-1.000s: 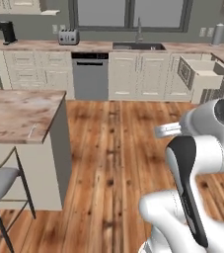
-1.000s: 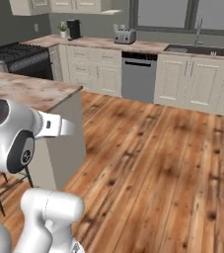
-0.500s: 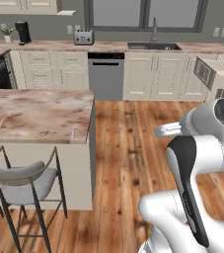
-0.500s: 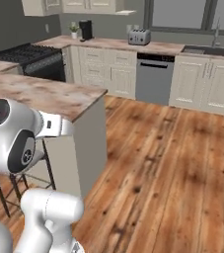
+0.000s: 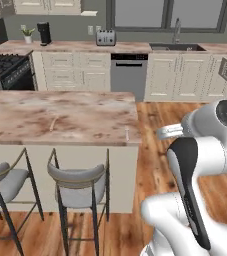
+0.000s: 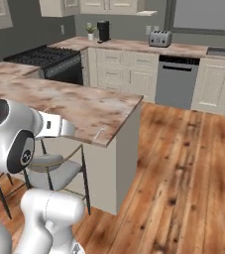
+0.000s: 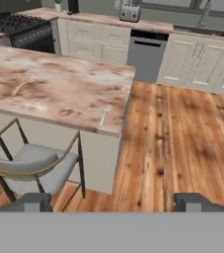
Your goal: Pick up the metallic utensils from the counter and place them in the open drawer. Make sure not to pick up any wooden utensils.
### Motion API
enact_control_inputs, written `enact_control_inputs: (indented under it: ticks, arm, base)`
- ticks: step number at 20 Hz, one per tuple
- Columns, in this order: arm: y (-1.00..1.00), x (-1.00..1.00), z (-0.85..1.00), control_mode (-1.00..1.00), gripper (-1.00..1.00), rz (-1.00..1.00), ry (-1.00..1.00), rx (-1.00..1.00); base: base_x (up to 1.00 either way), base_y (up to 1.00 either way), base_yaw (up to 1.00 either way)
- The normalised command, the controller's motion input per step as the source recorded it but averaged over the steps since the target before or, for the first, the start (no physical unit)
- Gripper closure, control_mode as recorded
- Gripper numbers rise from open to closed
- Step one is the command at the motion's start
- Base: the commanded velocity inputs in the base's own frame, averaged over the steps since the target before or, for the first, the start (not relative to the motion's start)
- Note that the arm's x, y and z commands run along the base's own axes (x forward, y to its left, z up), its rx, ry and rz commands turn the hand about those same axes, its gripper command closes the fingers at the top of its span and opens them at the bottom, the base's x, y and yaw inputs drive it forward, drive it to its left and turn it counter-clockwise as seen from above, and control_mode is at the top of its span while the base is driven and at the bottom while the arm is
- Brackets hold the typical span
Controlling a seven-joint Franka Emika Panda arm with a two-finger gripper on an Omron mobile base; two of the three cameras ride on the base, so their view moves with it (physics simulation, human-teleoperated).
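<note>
Where the island counter (image 5: pixel 60 117) spreads its beige stone with rust-brown marbling over a cream base, two slim utensils lie on top. One is a thin silver piece (image 5: pixel 127 134) near the corner by the right edge, also seen in the hand view (image 7: pixel 104 117) and the right base view (image 6: pixel 99 133). The other is a pale tan, slightly curved wooden stick (image 5: pixel 53 122), well apart from the silver one toward the middle of the slab; the hand view shows it at (image 7: pixel 20 88). Whether the silver piece is a fork, spoon or knife is too small to tell.

Two grey-seated stools (image 5: pixel 77 187) stand against the near side of the island. Along the far wall sit one toaster (image 5: pixel 105 37), one black coffee machine (image 5: pixel 44 33) and one dishwasher (image 5: pixel 128 76).

With its fingers (image 7: pixel 32 202) spread wide apart, the gripper (image 7: pixel 113 202) grasps nothing, poised over the wooden floor (image 7: pixel 172 133) away from the counter.
</note>
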Motion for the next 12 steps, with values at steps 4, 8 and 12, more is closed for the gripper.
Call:
enact_control_inputs:
  ticks: [4,8,12]
  arm:
    - [0.00,0.00,0.00,1.00,-1.00,0.00,0.00,0.00]
    - [0.00,0.00,0.00,1.00,-1.00,0.00,0.00,0.00]
    - [0.00,0.00,0.00,1.00,-1.00,0.00,0.00,0.00]
  base:
    - [0.07,0.82,-0.07]
    - [0.09,0.51,-0.23]
    - [0.44,0.29,-0.31]
